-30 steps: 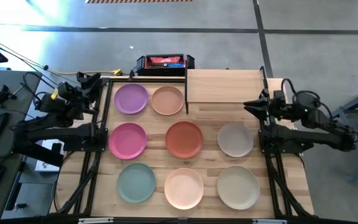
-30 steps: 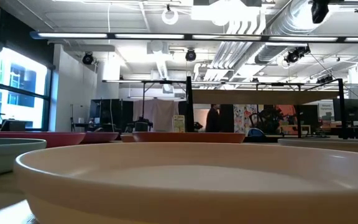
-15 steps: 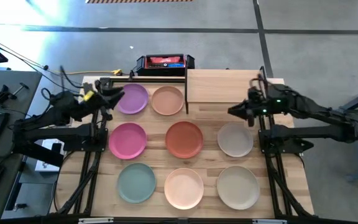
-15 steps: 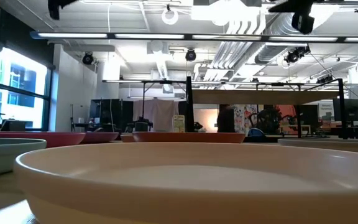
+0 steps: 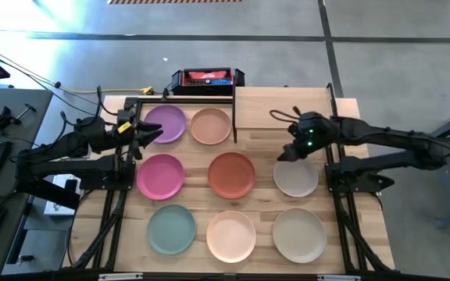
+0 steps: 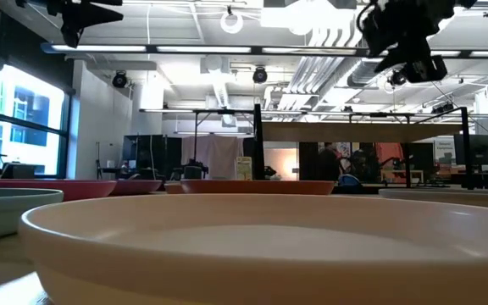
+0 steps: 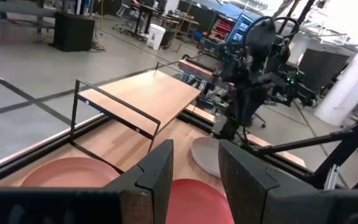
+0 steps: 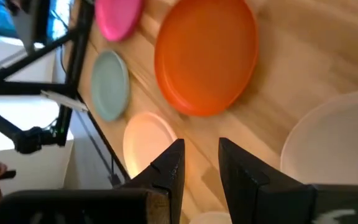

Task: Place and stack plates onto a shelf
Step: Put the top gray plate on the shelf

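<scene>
Several round plates lie flat on the slatted table in three rows: purple [image 5: 166,123] and tan [image 5: 211,126] far, pink [image 5: 160,176], terracotta [image 5: 231,174] and grey [image 5: 295,175] in the middle, teal [image 5: 171,229], peach [image 5: 230,235] and beige [image 5: 298,234] near. The light-wood shelf [image 5: 281,107] stands at the far right with nothing on it. My left gripper [image 5: 148,131] hovers open at the purple plate's left edge. My right gripper [image 5: 287,152] hovers open above the grey plate's far-left rim, pointing down; its wrist view shows the terracotta plate [image 8: 207,56] and the grey plate [image 8: 340,143].
A black and red box [image 5: 207,78] sits beyond the table's far edge. Black frame rails run along both table sides [image 5: 127,195]. The shelf's black posts [image 7: 76,106] stand beside the tan plate [image 7: 67,173]. In the low view the peach plate [image 6: 269,246] fills the foreground.
Both arms have swung in from the table's sides. The left gripper moved right to the purple plate's left edge. The right gripper moved left and toward the near edge, tipping down over the grey plate's far rim. No plate has moved.
</scene>
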